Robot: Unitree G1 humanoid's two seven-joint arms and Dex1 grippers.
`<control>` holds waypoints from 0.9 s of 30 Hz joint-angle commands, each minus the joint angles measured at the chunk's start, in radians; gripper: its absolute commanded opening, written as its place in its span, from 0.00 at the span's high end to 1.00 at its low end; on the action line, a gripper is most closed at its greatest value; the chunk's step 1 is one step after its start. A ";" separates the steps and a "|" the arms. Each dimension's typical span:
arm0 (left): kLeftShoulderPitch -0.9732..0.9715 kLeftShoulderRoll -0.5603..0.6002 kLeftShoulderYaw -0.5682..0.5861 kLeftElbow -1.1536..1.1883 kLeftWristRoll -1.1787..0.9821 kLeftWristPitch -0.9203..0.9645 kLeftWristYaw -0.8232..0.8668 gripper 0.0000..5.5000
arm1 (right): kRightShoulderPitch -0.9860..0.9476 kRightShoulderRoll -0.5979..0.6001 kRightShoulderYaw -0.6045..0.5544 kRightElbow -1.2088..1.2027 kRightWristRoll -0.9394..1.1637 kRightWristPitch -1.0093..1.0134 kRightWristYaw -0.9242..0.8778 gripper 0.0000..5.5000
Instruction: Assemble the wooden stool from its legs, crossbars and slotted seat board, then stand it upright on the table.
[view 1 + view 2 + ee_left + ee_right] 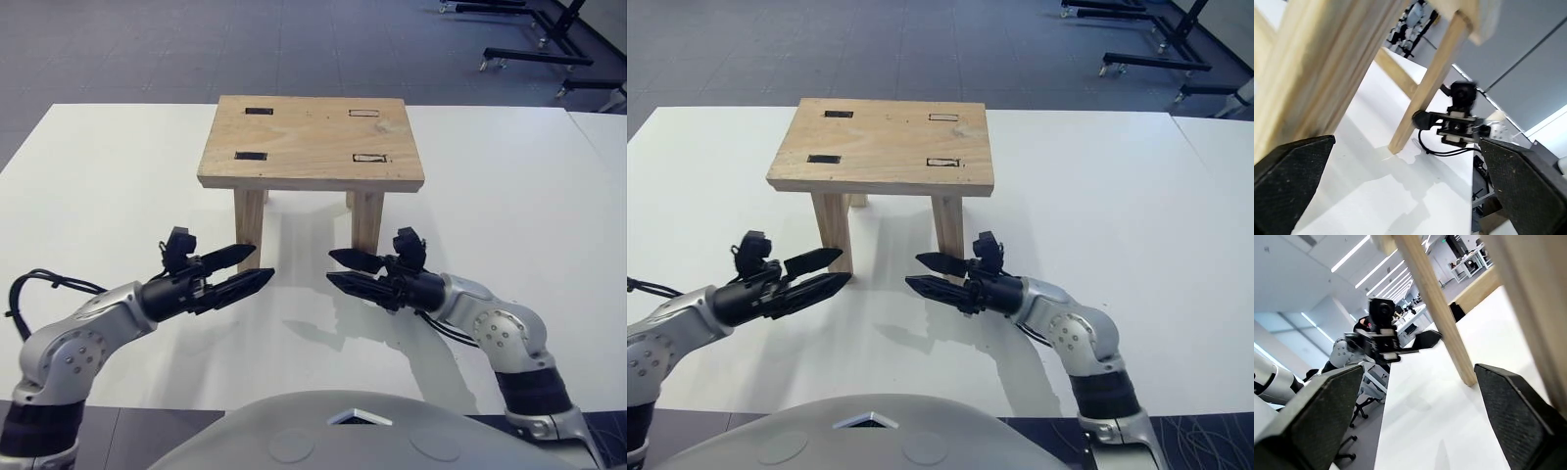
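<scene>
Stool (312,137) stands upright on tabletop (509,196); stiff, probably light, best gripped at its legs (249,215); left fingers (230,256) and right fingers (355,259) open, empty.

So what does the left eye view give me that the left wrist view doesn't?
Left eye view: the top of the seat board with its four slots. Left wrist view: a crossbar under the seat. Shared: the stool's legs standing on the table, plus the left claw and right claw, both open and holding nothing.
</scene>
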 commanded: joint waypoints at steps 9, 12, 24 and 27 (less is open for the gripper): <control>-0.380 -0.135 -0.070 0.451 0.296 -0.153 -0.085 0.02 | -0.354 0.060 -0.055 0.344 -0.050 0.009 0.063 0.24; -0.434 -0.146 -0.077 0.518 0.343 -0.179 -0.117 0.02 | -0.414 0.073 -0.067 0.457 -0.109 -0.054 0.087 0.24; -0.313 -0.242 -0.035 0.406 0.298 -0.160 -0.143 0.02 | -0.411 0.126 -0.109 0.552 -0.261 -0.284 0.119 0.24; -0.265 -0.255 -0.010 0.330 0.304 -0.179 -0.106 0.02 | -0.404 0.155 -0.132 0.555 -0.277 -0.356 0.120 0.24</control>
